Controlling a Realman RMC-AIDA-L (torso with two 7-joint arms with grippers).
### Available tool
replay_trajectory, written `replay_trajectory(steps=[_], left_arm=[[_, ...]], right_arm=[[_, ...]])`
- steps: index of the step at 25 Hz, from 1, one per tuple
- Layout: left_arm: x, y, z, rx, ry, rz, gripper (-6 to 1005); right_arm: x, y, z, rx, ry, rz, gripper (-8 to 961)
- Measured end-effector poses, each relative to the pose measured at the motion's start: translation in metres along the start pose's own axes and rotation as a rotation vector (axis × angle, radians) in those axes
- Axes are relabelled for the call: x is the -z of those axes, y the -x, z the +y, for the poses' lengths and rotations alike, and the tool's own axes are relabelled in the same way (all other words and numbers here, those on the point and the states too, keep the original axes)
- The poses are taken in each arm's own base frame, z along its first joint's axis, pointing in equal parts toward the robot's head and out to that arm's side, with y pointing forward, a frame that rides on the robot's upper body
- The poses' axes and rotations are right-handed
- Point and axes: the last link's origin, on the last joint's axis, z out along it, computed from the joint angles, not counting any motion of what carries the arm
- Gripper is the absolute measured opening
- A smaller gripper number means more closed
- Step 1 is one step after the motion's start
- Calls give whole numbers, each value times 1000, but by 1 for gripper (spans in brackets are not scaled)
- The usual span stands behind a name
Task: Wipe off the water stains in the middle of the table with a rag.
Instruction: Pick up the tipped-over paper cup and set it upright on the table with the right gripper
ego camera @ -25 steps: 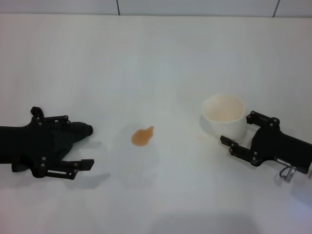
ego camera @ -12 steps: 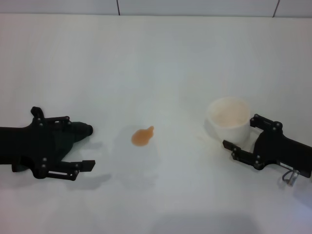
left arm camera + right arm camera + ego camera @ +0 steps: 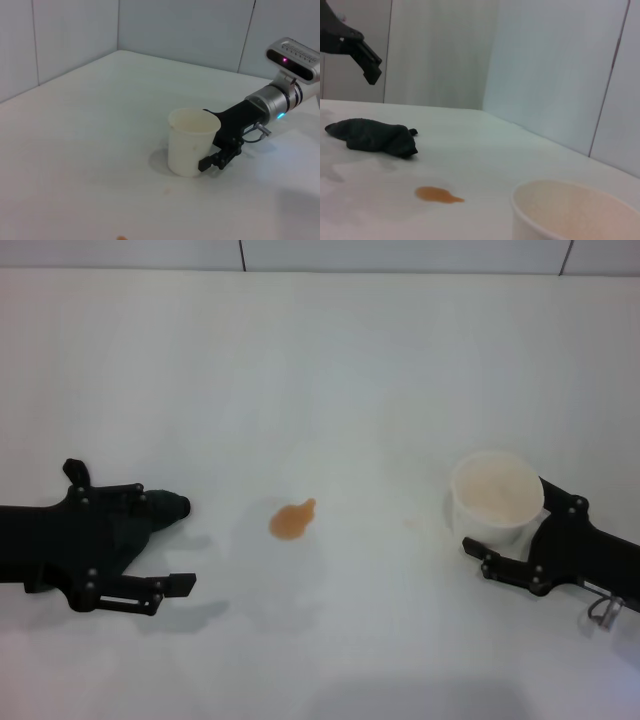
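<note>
Left gripper (image 3: 150, 540): jaws spread wide, low over the rag (image 3: 155, 512) at 9 o'clock of the table (image 3: 330, 360).
Rag: soft, light, limp; judged best pinched at its bunched middle.
Water stains (image 3: 291, 519): centre, untouched.
Right gripper (image 3: 520, 540): jaws around the paper cup (image 3: 496, 495) at 3 o'clock.

I'm looking at a wide, smooth white tabletop (image 3: 330, 350) under soft, even light. Along its far edge stand pale grey wall panels (image 3: 185, 30) split by thin dark vertical seams, meeting in a corner.
</note>
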Motion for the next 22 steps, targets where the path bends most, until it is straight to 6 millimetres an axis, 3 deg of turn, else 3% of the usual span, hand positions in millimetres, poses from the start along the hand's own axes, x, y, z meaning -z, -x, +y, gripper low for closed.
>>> replay_trajectory(steps=[22], left_arm=[[0, 1, 1, 3, 4, -3, 810]], right_arm=[[7, -6, -1, -67, 15, 37, 842]])
